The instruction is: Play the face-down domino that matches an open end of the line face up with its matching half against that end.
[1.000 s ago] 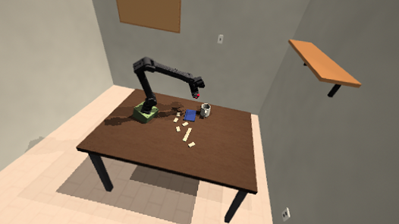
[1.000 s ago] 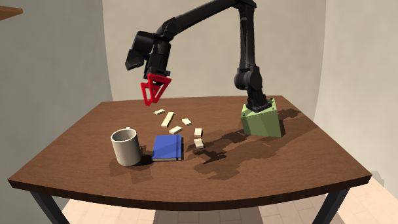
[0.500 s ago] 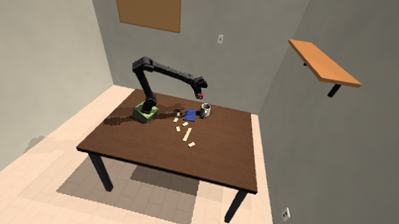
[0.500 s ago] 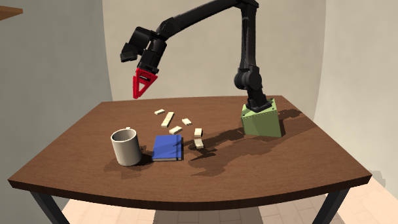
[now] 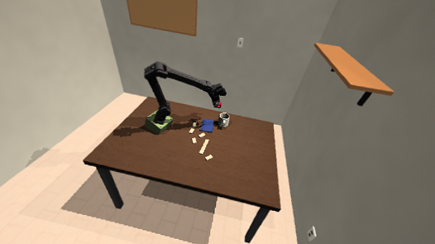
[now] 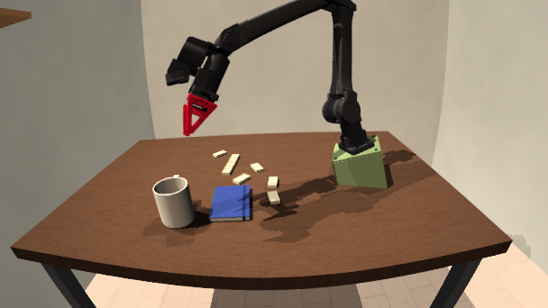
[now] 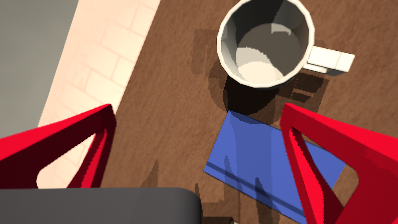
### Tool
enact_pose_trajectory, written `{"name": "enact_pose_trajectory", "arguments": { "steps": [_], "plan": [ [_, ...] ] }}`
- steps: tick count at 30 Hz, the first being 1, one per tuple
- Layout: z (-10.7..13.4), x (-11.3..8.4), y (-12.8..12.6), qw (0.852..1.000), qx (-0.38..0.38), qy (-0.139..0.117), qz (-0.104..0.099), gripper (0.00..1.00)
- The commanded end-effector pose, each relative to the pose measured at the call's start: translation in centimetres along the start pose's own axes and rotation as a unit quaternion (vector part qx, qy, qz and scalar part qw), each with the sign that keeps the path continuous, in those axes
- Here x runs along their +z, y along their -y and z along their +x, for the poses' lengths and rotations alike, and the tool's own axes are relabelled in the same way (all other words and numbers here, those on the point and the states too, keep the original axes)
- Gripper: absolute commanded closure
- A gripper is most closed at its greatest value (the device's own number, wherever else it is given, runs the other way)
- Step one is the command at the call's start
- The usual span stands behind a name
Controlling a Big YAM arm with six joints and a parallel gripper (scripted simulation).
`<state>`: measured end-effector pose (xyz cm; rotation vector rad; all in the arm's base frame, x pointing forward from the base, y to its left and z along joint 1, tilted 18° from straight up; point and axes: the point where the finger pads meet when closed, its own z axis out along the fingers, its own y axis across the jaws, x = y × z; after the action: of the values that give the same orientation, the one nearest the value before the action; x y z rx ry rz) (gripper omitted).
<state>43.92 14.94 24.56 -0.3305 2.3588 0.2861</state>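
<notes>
Filling a small part of the view from above, a brown table (image 5: 244, 165) (image 6: 360, 252) (image 7: 165, 100) carries everything else. Over it arches the black arm (image 5: 186, 78) (image 6: 288, 18), rising from a green base block (image 5: 151, 126) (image 6: 360, 173). Its red pincer (image 5: 218, 105) (image 6: 188, 133) (image 7: 198, 113) is spread wide above the table, nothing between its fingers. A blue book (image 5: 207, 125) (image 6: 231, 202) (image 7: 250, 155) lies flat near a pale mug (image 5: 223, 120) (image 6: 175, 204) (image 7: 310, 37). The line of dominoes (image 5: 204, 146) (image 6: 231, 164) lies straight on the wood, with five loose dominoes scattered around it, apart from it; which one matches, I cannot tell. One loose domino (image 5: 201, 135) (image 6: 242, 178) lies between line and book.
</notes>
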Motion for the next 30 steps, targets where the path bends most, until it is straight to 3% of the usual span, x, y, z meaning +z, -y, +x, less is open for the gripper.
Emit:
{"name": "enact_pose_trajectory", "arguments": {
  "steps": [1,2,3,12,19,20,29,30],
  "plan": [
    [-4.9,-2.5,-0.6,0.998,-0.012,0.056,-0.004,0.00],
    [-4.9,-2.5,-0.6,0.998,-0.012,0.056,-0.004,0.00],
    [-0.9,-0.5,-0.1,1.000,-0.002,0.010,-0.001,0.00],
    [-4.9,-2.5,-0.6,0.998,-0.012,0.056,-0.004,0.00],
    [-4.9,-2.5,-0.6,0.998,-0.012,0.056,-0.004,0.00],
    [-1.4,-0.7,0.2,1.000,-0.001,0.019,0.003,0.00],
    [-9.7,-4.8,3.1,0.989,-0.001,0.145,0.034,0.00],
    [-9.7,-4.8,3.1,0.989,-0.001,0.145,0.034,0.00]
  ]
}}
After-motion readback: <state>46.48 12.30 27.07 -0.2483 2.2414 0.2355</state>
